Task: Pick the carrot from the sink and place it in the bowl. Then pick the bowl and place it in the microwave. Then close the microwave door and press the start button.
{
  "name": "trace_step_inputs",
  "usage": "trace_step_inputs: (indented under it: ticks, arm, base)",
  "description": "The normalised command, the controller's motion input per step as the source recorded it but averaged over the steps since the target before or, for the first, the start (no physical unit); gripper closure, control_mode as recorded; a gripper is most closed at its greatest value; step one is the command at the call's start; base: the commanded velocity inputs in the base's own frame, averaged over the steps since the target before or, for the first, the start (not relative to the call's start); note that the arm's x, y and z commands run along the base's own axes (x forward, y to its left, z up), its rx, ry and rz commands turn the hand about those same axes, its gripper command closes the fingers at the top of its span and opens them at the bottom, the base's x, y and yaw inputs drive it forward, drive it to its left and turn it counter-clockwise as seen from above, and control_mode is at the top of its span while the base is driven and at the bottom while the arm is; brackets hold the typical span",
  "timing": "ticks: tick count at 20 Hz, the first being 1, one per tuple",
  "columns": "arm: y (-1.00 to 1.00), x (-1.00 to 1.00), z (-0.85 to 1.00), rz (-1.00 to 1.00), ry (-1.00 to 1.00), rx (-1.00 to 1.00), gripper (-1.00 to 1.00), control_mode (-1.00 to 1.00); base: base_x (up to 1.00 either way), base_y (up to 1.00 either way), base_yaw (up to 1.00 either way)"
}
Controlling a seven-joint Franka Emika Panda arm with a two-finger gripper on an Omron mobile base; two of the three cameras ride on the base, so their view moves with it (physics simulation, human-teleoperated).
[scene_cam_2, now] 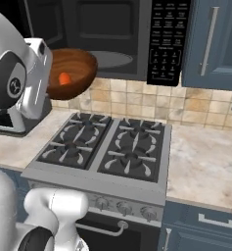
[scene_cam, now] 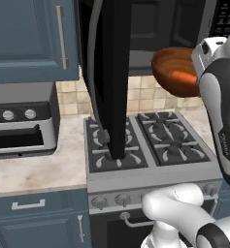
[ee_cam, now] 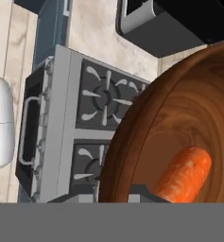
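The reddish-brown bowl (scene_cam: 172, 72) (scene_cam_2: 73, 68) (ee_cam: 179, 123) hangs tilted in the air over the stove, just below the front of the black microwave (scene_cam_2: 107, 34). The orange carrot (scene_cam: 184, 77) (scene_cam_2: 64, 78) (ee_cam: 186, 175) lies inside it. My gripper (scene_cam: 198, 72) (scene_cam_2: 48, 81) (ee_cam: 142, 193) is shut on the bowl's rim, with the fingertips mostly hidden by the rim. The microwave door (scene_cam: 114, 72) stands swung wide open, edge-on in the left base view. The button panel (scene_cam_2: 167, 39) is on the microwave's right side. The sink is out of view.
A four-burner stove (scene_cam: 145, 140) (scene_cam_2: 107, 147) (ee_cam: 94, 123) lies under the bowl. A grey knobbed toaster oven (scene_cam: 19, 126) sits on the counter to the left. Blue cabinets (scene_cam: 29, 38) (scene_cam_2: 210, 44) flank the microwave. Marble counter (scene_cam_2: 205, 157) extends right of the stove.
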Motion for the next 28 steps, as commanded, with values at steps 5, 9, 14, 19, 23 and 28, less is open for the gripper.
trace_step_inputs:
  ticks: [5, 9, 14, 19, 23, 28]
  arm:
    - [0.16, 1.0, 0.36, 0.0, 0.0, 0.0, 1.0, -1.0]
    - [0.11, 1.0, 0.08, 0.0, 0.0, 0.0, 1.0, -1.0]
    - [0.0, 1.0, 0.0, 0.0, 0.04, 0.0, 1.0, -1.0]
    - [0.0, 0.96, 0.0, 0.0, 0.0, 0.0, 1.0, -1.0]
    - [0.0, 0.79, -0.06, 0.04, 0.0, 0.0, 1.0, -1.0]
    - [0.0, 0.74, -0.15, 0.05, 0.0, 0.0, 1.0, -1.0]
  base:
    - [0.0, 0.0, 0.0]
    - [0.0, 0.0, 0.0]
    - [0.0, 0.0, 0.0]
    - [0.0, 0.0, 0.0]
    - [0.0, 0.0, 0.0]
    - [0.0, 0.0, 0.0]
